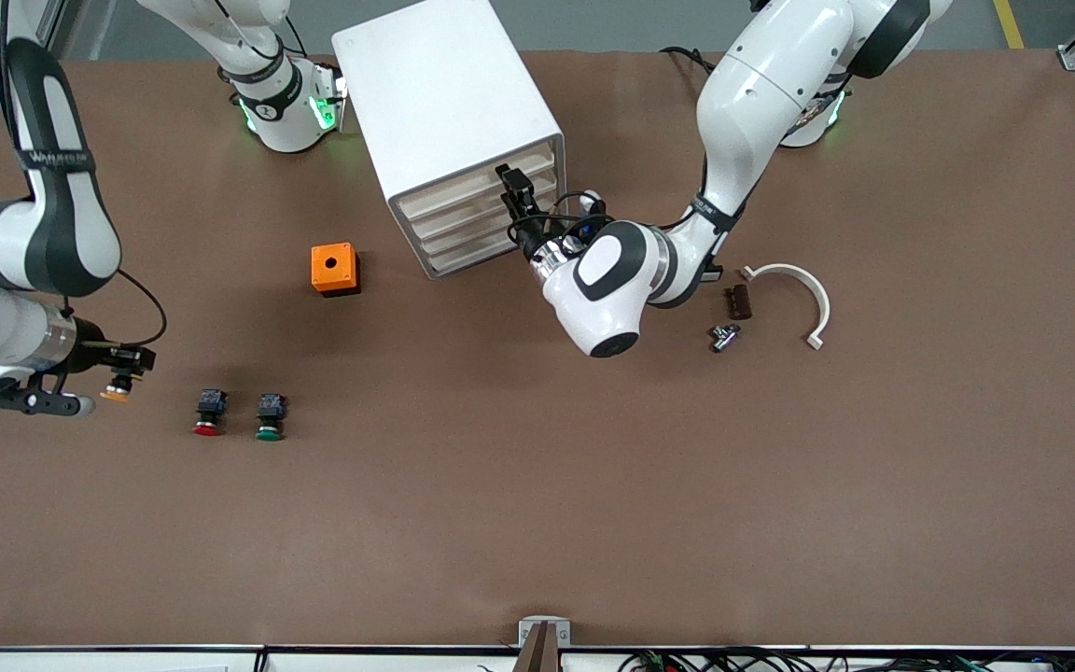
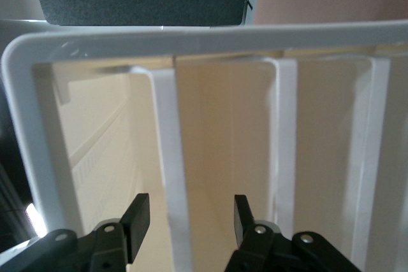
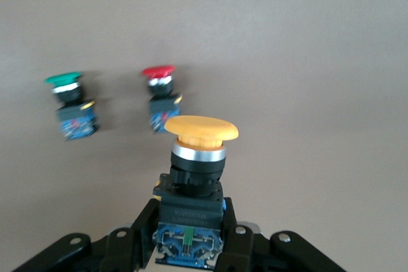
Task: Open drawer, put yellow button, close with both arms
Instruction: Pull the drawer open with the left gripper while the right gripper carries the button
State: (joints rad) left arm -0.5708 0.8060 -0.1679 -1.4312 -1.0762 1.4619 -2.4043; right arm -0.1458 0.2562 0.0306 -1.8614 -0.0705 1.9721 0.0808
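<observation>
The white cabinet [image 1: 444,93] stands at the back middle of the table. Its four cream-fronted drawers [image 1: 472,210] look flush in the front view. My left gripper [image 1: 511,182] is at the drawer fronts, open. In the left wrist view [image 2: 189,214] its fingers stand on either side of a white rib [image 2: 171,157] of a drawer front, apart from it. My right gripper [image 1: 122,373] is raised over the table at the right arm's end. It is shut on the black body and blue block of the yellow button [image 3: 201,128], which also shows in the front view [image 1: 116,392].
A red-capped button [image 1: 209,413] and a green-capped button [image 1: 270,416] lie beside the right gripper. A small orange box with a hole [image 1: 334,269] stands beside the cabinet. A white curved piece [image 1: 807,278], a brown block [image 1: 737,301] and a metal part [image 1: 724,336] lie near the left arm.
</observation>
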